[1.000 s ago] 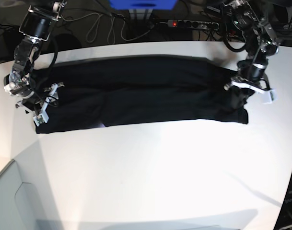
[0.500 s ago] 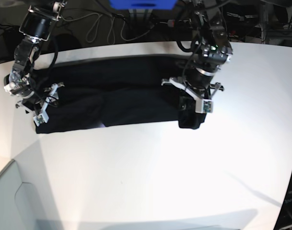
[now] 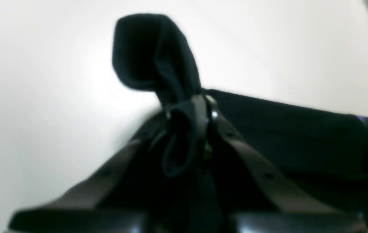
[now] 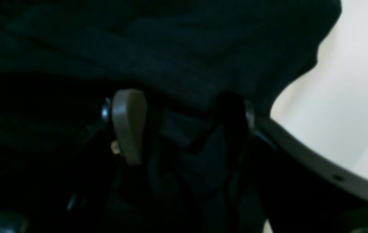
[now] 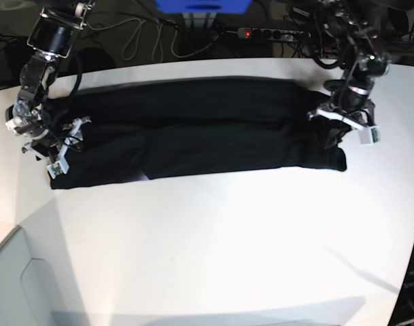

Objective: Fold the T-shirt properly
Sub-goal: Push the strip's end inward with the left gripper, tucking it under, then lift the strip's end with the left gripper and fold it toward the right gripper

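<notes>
Base view shows no readable writing. Half a second ago the left gripper [image 5: 342, 129] was mid-table; now it pinches the T-shirt [image 5: 193, 136] at the table's [image 5: 227, 238] far end. Right gripper [image 5: 57, 146] spread over cloth.

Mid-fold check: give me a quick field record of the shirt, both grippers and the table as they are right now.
shirt: black T-shirt, lying as a long band across the table
left gripper: shut on a bunched end of the shirt
right gripper: jaws apart, cloth between them, at the opposite end
table: white, bare in front of the shirt
print: none in view
</notes>
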`<action>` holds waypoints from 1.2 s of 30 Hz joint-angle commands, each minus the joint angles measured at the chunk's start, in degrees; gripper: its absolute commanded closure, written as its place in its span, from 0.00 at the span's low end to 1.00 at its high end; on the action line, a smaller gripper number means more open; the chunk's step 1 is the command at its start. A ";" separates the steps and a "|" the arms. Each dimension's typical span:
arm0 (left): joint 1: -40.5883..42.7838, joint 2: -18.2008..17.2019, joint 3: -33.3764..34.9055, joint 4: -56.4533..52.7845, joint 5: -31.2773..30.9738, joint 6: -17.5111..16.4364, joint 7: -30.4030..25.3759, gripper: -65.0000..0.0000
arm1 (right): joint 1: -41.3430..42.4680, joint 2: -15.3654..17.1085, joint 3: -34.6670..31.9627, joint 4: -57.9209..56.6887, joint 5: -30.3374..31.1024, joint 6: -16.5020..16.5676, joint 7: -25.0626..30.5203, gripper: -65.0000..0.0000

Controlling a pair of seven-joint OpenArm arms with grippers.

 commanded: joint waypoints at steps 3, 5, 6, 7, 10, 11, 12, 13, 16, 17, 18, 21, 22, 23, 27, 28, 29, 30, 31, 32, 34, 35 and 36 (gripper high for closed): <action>-1.04 -1.72 -4.53 -3.69 -5.54 -0.08 0.73 1.00 | -0.27 0.53 0.07 0.06 -2.29 1.11 -2.16 0.46; -1.48 -2.51 -5.85 -6.68 -5.98 -0.35 0.46 1.00 | -0.27 0.53 0.07 0.06 -2.29 1.11 -2.16 0.46; -1.57 -2.78 -6.47 -8.00 -5.98 -0.43 0.38 1.00 | -0.27 0.53 0.07 0.06 -2.29 1.11 -2.16 0.46; -1.57 -3.13 -7.00 -9.32 -5.98 -0.52 0.38 1.00 | -0.35 0.53 0.07 0.06 -2.29 1.11 -2.16 0.46; -2.89 -4.80 -8.67 -12.57 -6.25 -0.52 0.38 1.00 | -0.88 0.53 0.07 0.06 -2.29 1.11 -2.16 0.46; -3.24 -4.89 -9.28 -13.01 -6.07 -0.61 0.38 1.00 | -0.88 0.53 0.07 0.06 -2.29 1.11 -2.16 0.46; -3.59 -5.15 -9.90 -13.19 -6.07 -0.61 0.38 1.00 | -0.97 0.53 0.07 0.06 -2.29 1.11 -2.16 0.46; -3.77 -5.50 -10.16 -13.19 -6.07 -0.61 0.38 1.00 | -1.06 0.53 0.07 0.06 -2.29 1.11 -2.16 0.46; -4.03 -5.68 -10.34 -12.92 -6.07 -0.61 0.38 1.00 | -1.06 0.53 0.07 0.06 -2.29 1.11 -2.16 0.46; -4.03 -5.68 -10.25 -12.66 -6.16 -0.61 0.38 1.00 | -1.06 0.53 0.07 0.06 -2.29 1.11 -2.16 0.46; -4.03 -5.59 -10.16 -12.48 -6.33 -0.61 0.38 1.00 | -1.06 0.53 0.07 0.06 -2.29 1.11 -2.16 0.46; -4.03 -4.97 -10.07 -12.22 -6.33 -0.61 0.38 1.00 | -1.15 0.53 0.07 0.06 -2.29 1.11 -2.16 0.46; -4.03 -4.89 -10.07 -12.22 -6.33 -0.61 0.38 1.00 | -1.15 0.53 0.07 0.06 -2.29 1.11 -2.16 0.46; -4.03 -4.36 -10.07 -12.13 -6.42 -0.61 0.38 1.00 | -1.15 0.53 0.07 0.06 -2.29 1.11 -2.16 0.46; -3.94 -1.54 -8.84 -9.49 -5.98 -0.52 0.38 1.00 | -1.23 0.53 0.07 0.06 -2.29 1.11 -2.16 0.46; -3.68 -1.19 -7.61 -8.44 -5.98 -0.35 0.38 1.00 | -1.50 0.44 0.07 0.06 -2.29 1.11 -2.16 0.46; -3.59 -0.93 -6.03 -6.94 -5.98 -0.17 0.38 1.00 | -1.76 0.18 0.07 0.06 -2.20 1.11 -2.16 0.46; -3.50 -0.58 -4.62 -5.54 -5.98 -0.08 0.38 1.00 | -1.76 -0.17 0.07 0.06 -2.20 1.11 -2.16 0.46; -3.42 0.21 -3.13 -4.22 -5.98 0.01 0.38 1.00 | -1.76 -0.26 0.07 0.15 -2.20 1.11 -2.16 0.46; -2.89 1.00 -1.72 -2.99 -5.98 0.01 0.38 1.00 | -1.76 -0.26 0.07 0.15 -2.20 1.11 -2.16 0.46; -2.10 2.59 1.44 -0.26 -5.89 0.09 0.38 1.00 | -1.85 -0.26 0.07 0.15 -2.20 1.11 -2.16 0.46; -2.01 3.38 3.11 0.62 -5.81 0.09 0.38 1.00 | -1.85 -0.26 0.07 0.15 -2.20 1.11 -2.16 0.46; -1.66 4.17 4.61 1.32 -4.84 0.09 0.38 1.00 | -1.85 -0.26 0.07 0.15 -2.20 1.11 -2.16 0.46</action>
